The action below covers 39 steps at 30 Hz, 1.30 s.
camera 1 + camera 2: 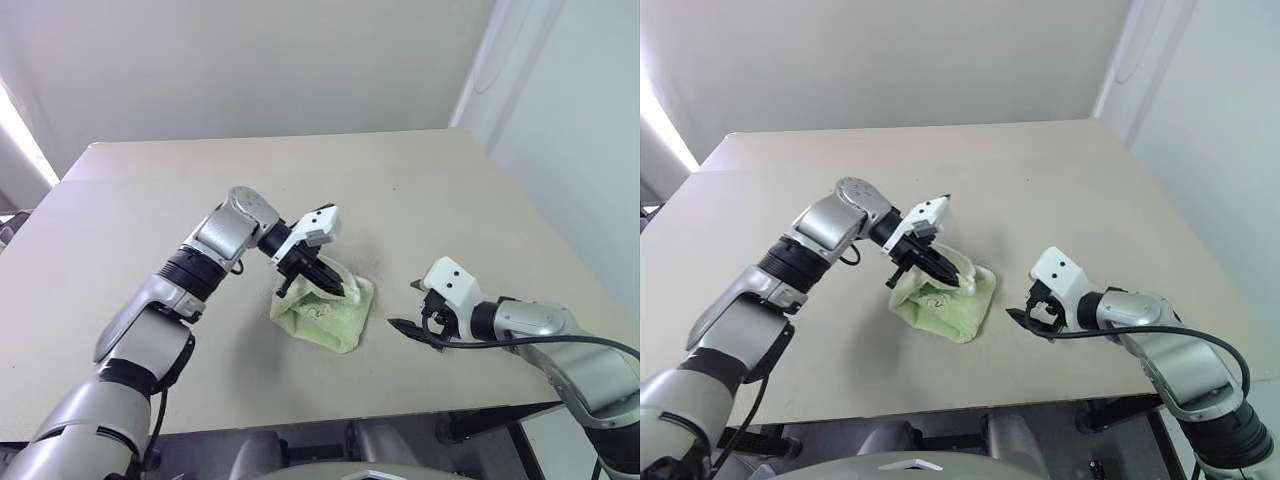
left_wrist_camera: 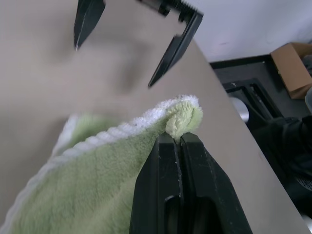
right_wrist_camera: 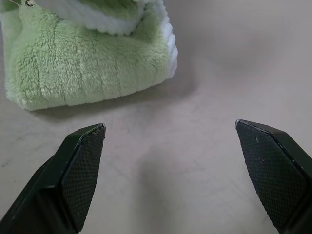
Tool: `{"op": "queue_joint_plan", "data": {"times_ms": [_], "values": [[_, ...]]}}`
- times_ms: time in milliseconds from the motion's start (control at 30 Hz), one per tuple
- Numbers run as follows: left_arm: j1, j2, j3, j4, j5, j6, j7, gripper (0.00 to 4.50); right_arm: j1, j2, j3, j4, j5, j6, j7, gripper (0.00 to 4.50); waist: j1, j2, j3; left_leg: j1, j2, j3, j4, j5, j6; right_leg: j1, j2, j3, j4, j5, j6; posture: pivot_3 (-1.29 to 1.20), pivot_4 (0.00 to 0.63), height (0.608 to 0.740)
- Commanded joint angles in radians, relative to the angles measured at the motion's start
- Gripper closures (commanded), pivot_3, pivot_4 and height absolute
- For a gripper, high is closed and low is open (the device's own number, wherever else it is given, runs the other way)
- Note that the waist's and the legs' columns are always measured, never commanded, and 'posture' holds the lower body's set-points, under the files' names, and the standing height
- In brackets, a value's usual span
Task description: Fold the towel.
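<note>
Towel (image 1: 325, 312) lies bunched near the front middle of the table (image 1: 300, 170), one white-edged corner pinched between the closed fingers of the left gripper (image 1: 338, 283), seemingly to carry it across for a fold, while the right gripper (image 1: 412, 318) waits nearby, jaws wide and empty.

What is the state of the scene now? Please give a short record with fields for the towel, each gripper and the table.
towel: light green towel, folded into a thick bundle on the table, one white-edged corner lifted
left gripper: left gripper, jaws shut on the towel corner, holding it above the bundle
right gripper: right gripper, jaws wide open, holding nothing, beside the towel and apart from it
table: beige table, carrying the towel
task status: fold not finished, corner not yet released
</note>
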Motion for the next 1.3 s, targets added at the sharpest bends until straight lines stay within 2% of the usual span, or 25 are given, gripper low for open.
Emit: {"op": "queue_joint_plan", "data": {"times_ms": [33,100,200,333,533,667,800,833,900,1033,1100,1200,1300], "values": [[-0.054,-0.048,0.082,0.036,-0.006,-0.069,0.031,4.47,-0.013,0.009,-0.026,-0.018,-0.002,-0.008,-0.012,0.00,0.000,0.000,0.000,0.000,0.000,0.000,0.000,0.000,0.000,0.000,0.000,0.000,0.000,0.000,0.000,0.00,0.000,0.712],[-0.063,-0.039,0.078,0.036,-0.012,-0.055,0.001,4.47,-0.014,0.010,-0.025,-0.019,-0.003,-0.006,-0.014,0.00,-0.002,0.000,0.000,0.000,0.000,0.000,0.000,0.000,0.000,0.000,0.000,0.000,0.000,0.000,0.000,0.00,0.000,0.712],[-0.029,0.045,-0.032,0.006,0.002,-0.131,-0.024,4.47,-0.008,0.005,-0.031,-0.020,-0.003,-0.008,-0.013,0.00,-0.006,0.002,-0.001,0.001,0.000,0.000,-0.001,0.000,0.000,0.000,0.000,0.001,0.000,0.000,0.000,0.00,0.000,0.712],[0.006,0.100,-0.122,0.010,0.000,-0.191,-0.024,4.47,-0.007,0.000,-0.024,-0.009,-0.016,-0.010,-0.017,0.00,-0.001,0.004,-0.003,0.002,0.000,0.000,-0.001,0.000,0.000,0.001,0.000,0.001,0.000,0.000,0.000,0.00,0.000,0.712],[0.073,0.099,-0.168,0.022,-0.061,-0.353,-0.024,4.47,-0.018,-0.001,-0.011,0.009,-0.033,-0.013,-0.015,0.00,0.004,0.004,-0.003,0.004,0.000,0.000,0.001,0.000,0.000,0.001,0.000,0.001,-0.001,0.000,0.000,0.00,0.000,0.712],[0.099,0.065,-0.133,0.046,-0.074,-0.421,-0.024,4.47,-0.023,0.000,-0.006,0.014,-0.036,-0.013,-0.012,0.00,0.004,0.004,-0.003,0.001,0.000,0.000,0.001,0.000,0.000,0.001,0.000,0.001,-0.001,0.000,0.000,0.00,0.000,0.712],[0.098,0.079,-0.167,0.047,-0.088,-0.451,-0.024,4.47,-0.022,-0.003,-0.002,0.017,-0.041,-0.015,-0.011,0.00,0.000,0.004,-0.003,0.000,0.000,0.000,0.001,0.000,0.000,0.001,0.000,0.001,0.000,0.000,0.000,0.00,0.000,0.712],[0.097,0.080,-0.171,0.047,-0.093,-0.457,-0.024,4.05,-0.023,-0.003,-0.002,0.018,-0.043,-0.016,-0.010,0.00,-0.001,0.004,-0.003,0.001,0.000,0.000,0.001,0.000,0.000,0.001,0.000,0.001,0.000,0.000,0.000,0.00,0.000,0.712],[0.091,0.062,-0.157,0.080,-0.076,-0.452,-0.024,3.61,-0.027,-0.002,-0.001,0.023,-0.049,-0.015,-0.011,0.00,0.000,0.004,-0.003,0.001,0.000,0.000,0.001,0.000,0.000,0.001,0.001,0.001,0.000,0.000,0.000,0.00,0.000,0.712],[0.087,0.066,-0.180,0.101,-0.075,-0.471,-0.024,2.18,-0.029,-0.002,-0.001,0.026,-0.054,-0.016,-0.007,0.00,0.000,0.004,-0.003,0.000,0.000,0.000,0.001,0.000,0.000,0.001,0.000,0.001,0.000,0.000,0.000,0.00,0.000,0.712],[0.083,0.099,-0.227,0.094,-0.110,-0.458,-0.024,1.39,-0.031,-0.003,-0.002,0.028,-0.055,-0.018,-0.005,0.00,-0.001,0.004,-0.003,0.000,0.000,0.000,0.001,0.000,0.000,0.001,0.000,0.001,0.000,0.000,0.000,0.00,0.000,0.712],[0.068,0.119,-0.226,0.087,-0.182,-0.389,-0.024,0.33,-0.041,0.012,-0.021,0.025,-0.037,-0.015,-0.004,0.00,-0.001,0.004,-0.003,0.000,0.000,0.000,0.001,0.000,0.000,0.001,0.001,0.001,0.000,0.000,0.000,0.00,0.000,0.712],[0.036,0.149,-0.188,0.065,-0.269,-0.299,-0.024,0.33,-0.048,0.028,-0.054,0.017,0.000,-0.010,0.009,0.00,-0.001,0.004,-0.003,0.001,0.000,0.000,0.001,0.000,0.000,0.001,0.000,0.001,0.000,0.000,0.000,0.00,0.000,0.712]]}}
